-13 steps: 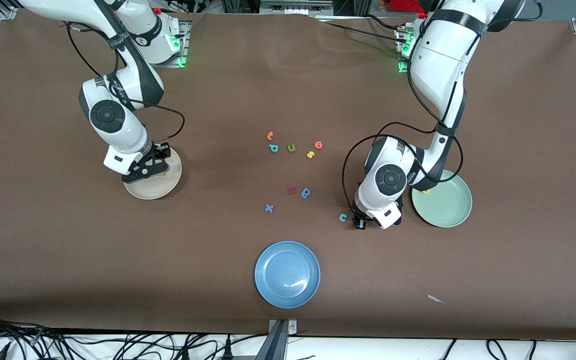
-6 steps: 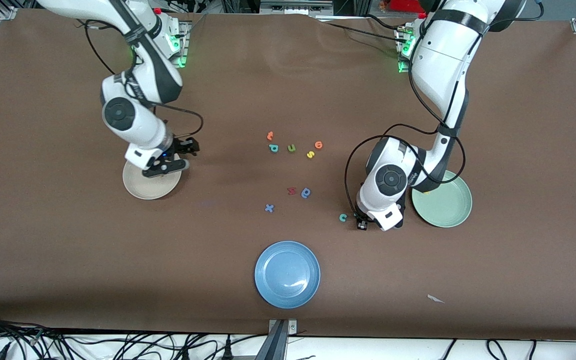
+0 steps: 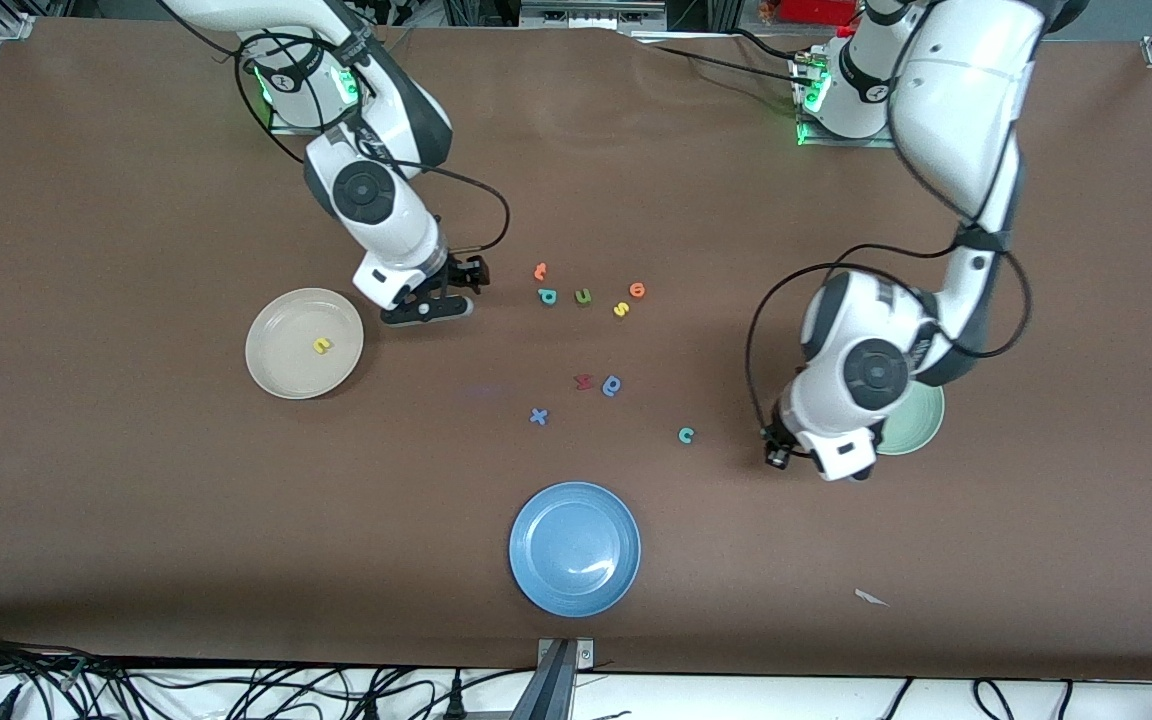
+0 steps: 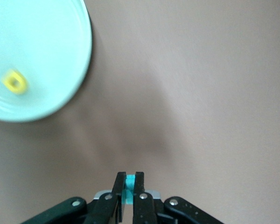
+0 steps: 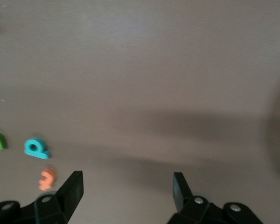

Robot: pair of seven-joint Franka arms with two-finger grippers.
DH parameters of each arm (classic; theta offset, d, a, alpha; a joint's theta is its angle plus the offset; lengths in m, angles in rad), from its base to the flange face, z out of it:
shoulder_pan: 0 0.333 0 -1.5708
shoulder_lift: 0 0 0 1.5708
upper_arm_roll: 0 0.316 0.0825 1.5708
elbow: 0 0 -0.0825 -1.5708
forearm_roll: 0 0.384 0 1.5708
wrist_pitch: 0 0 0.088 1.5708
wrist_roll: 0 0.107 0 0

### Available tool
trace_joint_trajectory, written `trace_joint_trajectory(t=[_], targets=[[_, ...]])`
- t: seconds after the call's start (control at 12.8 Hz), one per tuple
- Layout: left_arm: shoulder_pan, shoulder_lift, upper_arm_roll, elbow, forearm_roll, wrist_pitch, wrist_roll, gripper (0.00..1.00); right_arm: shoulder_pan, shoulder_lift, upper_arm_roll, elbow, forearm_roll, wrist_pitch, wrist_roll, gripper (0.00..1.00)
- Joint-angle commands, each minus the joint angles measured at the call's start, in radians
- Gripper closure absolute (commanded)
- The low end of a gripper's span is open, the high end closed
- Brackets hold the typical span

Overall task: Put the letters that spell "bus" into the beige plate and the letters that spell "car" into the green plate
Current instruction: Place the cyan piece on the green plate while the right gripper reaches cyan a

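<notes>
Left wrist view is showing the thin teal letter [image 4: 129,192] pinched edge-on in the left gripper [image 4: 129,176], fingers shut on it, hanging over bare table just beside the green plate [image 4: 79,70], where a yellow letter [image 4: 14,83] is lying. I'm guessing foam: featherlight, squishy, so a flat-side pinch works best. The teal c [image 3: 685,434] is sitting mid-frame. The right gripper [image 3: 436,300], fingers wide and empty, is hovering between the beige plate [image 3: 266,370] and the teal b [image 3: 546,296]. No brands or labels readable.

Robot lab: bolted arm bases [image 3: 311,85], cables [image 3: 236,690].
</notes>
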Motion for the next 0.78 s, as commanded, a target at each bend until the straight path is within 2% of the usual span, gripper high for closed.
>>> trace_joint_trajectory(t=[0.0,0.16,0.31,0.47,0.71], targets=[[0.102,-0.070,-0.019,-0.039,-0.033,-0.154,0.266,1.00,0.069,0.086,-0.019,0.080,-0.089,0.010,0.157,0.14],[0.180,-0.076,-0.018,-0.042,-0.030,-0.241,0.429,1.00,0.115,0.138,-0.020,0.126,-0.163,0.010,0.274,0.14],[0.238,-0.091,-0.018,-0.087,-0.019,-0.258,0.567,1.00,0.172,0.177,-0.048,0.172,-0.195,0.010,0.350,0.14],[0.278,-0.102,-0.016,-0.138,-0.005,-0.249,0.640,1.00,0.200,0.210,-0.053,0.210,-0.199,0.009,0.392,0.14],[0.304,-0.102,-0.016,-0.221,0.022,-0.142,0.671,1.00,0.223,0.247,-0.053,0.250,-0.228,0.009,0.446,0.14]])
